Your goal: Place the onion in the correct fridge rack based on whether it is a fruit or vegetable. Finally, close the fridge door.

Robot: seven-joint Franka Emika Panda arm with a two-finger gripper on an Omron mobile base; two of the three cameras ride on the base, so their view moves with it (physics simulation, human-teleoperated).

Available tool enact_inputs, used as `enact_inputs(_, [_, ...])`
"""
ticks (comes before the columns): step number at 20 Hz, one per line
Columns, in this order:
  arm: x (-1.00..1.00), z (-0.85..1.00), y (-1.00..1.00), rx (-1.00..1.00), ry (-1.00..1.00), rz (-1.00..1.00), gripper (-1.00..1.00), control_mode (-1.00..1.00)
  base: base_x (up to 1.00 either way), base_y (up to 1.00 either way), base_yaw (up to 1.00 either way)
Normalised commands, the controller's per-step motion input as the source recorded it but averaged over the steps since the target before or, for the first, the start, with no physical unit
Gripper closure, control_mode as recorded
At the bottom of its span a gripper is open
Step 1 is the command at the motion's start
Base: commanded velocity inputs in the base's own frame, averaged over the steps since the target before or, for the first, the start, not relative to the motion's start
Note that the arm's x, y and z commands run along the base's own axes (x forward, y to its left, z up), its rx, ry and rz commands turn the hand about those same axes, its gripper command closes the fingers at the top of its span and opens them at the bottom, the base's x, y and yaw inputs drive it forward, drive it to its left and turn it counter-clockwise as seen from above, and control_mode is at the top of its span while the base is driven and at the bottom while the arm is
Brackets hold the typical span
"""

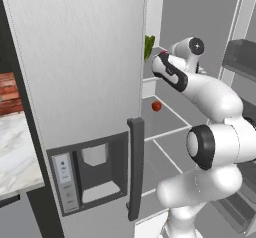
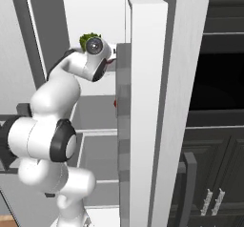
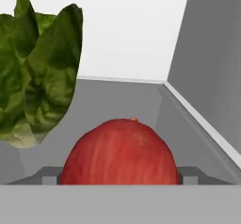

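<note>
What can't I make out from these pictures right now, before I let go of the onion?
- Contact with the fridge rack: the onion's underside is cut off at the bottom of the hand view.
- Gripper in the right base view: the open fridge door hides it.
- Lettuce: cut off by the hand view's left edge.
</note>
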Motion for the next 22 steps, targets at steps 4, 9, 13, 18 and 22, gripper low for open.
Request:
enact_inputs(4, [0.42, -0.09, 0.00, 0.00, 0.00, 0.02, 1.00, -1.00, 0.00, 0.00, 0.00])
enact_inputs(9, [0.48, -0.23, -0.01, 0.00, 0.00, 0.05, 1.00, -1.00, 0.00, 0.00, 0.00])
enact_inputs(13, [0.49, -0.38, -0.04, 0.00, 0.00, 0.06, 1.00, -1.00, 0.00, 0.00, 0.00])
enact_inputs(18, [0.47, -0.50, -0.05, 0.00, 0.00, 0.05, 1.00, -1.00, 0.00, 0.00, 0.00])
enact_inputs(22, [0.11, -0.46, -0.15, 0.00, 0.00, 0.01, 1.00, -1.00, 0.00, 0.00, 0.00])
